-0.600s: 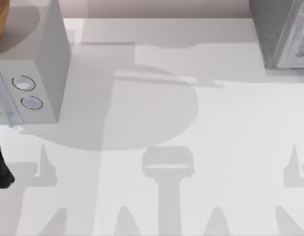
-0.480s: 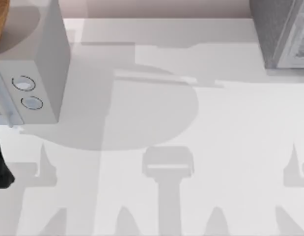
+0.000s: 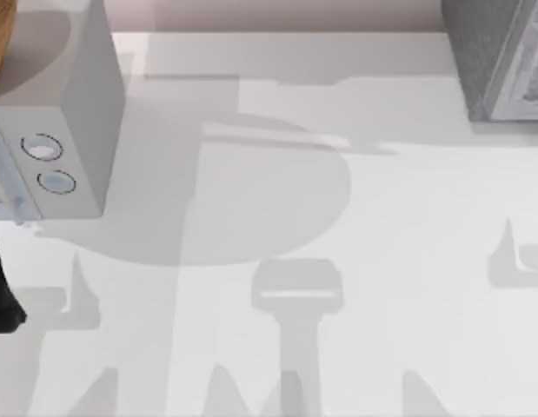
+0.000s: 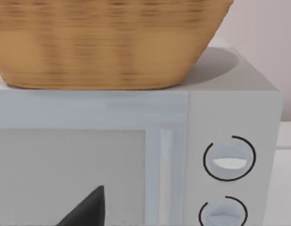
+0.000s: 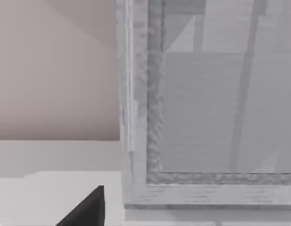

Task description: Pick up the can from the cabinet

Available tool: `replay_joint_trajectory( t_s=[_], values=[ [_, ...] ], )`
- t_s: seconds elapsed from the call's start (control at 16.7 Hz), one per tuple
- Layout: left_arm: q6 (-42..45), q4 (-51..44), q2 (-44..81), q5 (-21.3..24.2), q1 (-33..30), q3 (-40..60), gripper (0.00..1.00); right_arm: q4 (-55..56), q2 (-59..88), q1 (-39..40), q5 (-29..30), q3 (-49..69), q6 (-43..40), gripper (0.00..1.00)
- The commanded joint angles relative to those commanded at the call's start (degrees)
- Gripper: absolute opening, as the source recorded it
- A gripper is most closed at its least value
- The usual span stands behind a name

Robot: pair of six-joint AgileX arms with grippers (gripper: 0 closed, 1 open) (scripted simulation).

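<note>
Left wrist view: basket [image 4: 107, 42] atop microwave [image 4: 136, 155]; top view: cabinet [image 3: 499, 56] at 2 o'clock. Pincer states: cannot tell.

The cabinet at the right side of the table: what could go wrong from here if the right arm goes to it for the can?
1. In the right wrist view the cabinet stands close ahead with its grey front panel shut, so the arm may strike the frame before anything is opened.
2. No can is visible, so a grasp cannot yet be aimed.
3. On the left, the basket rests on top of the microwave; a bump from the left arm could shift it.
</note>
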Motion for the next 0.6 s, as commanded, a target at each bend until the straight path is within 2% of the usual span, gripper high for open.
replay_joint_trajectory(
  t_s=[0.6],
  values=[
    [0.00,0.00,0.00,0.00,0.00,0.00,1.00,-11.90,39.95,5.63,5.98,54.79,0.59,1.00]
  ],
)
